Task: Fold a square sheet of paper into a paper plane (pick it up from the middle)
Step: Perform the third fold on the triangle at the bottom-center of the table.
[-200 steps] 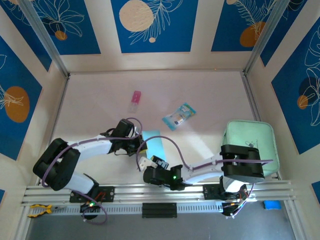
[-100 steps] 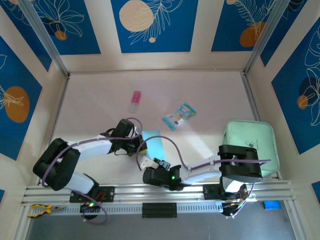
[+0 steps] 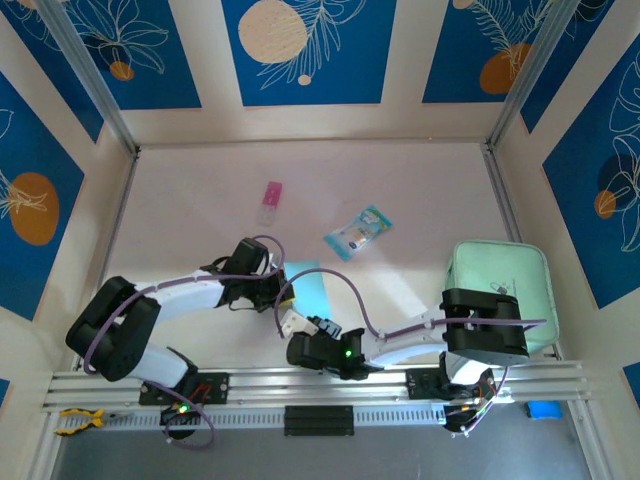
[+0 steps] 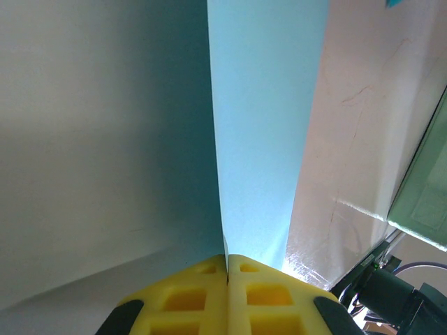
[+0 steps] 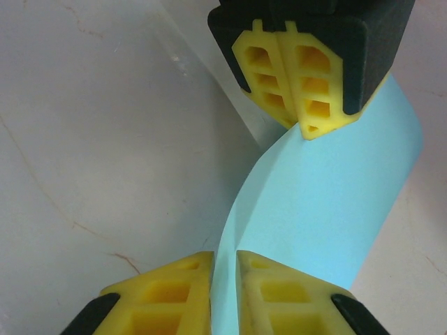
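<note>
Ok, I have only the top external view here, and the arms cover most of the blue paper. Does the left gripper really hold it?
Observer: Yes. In the left wrist view the left gripper has its yellow pads pressed together on an edge of the square sheet of paper.
Operator: And the right gripper, is it closed on the sheet also?
Observer: Not fully. In the right wrist view the right gripper shows a narrow gap between its pads, and the edge of the sheet sits inside that gap.
</note>
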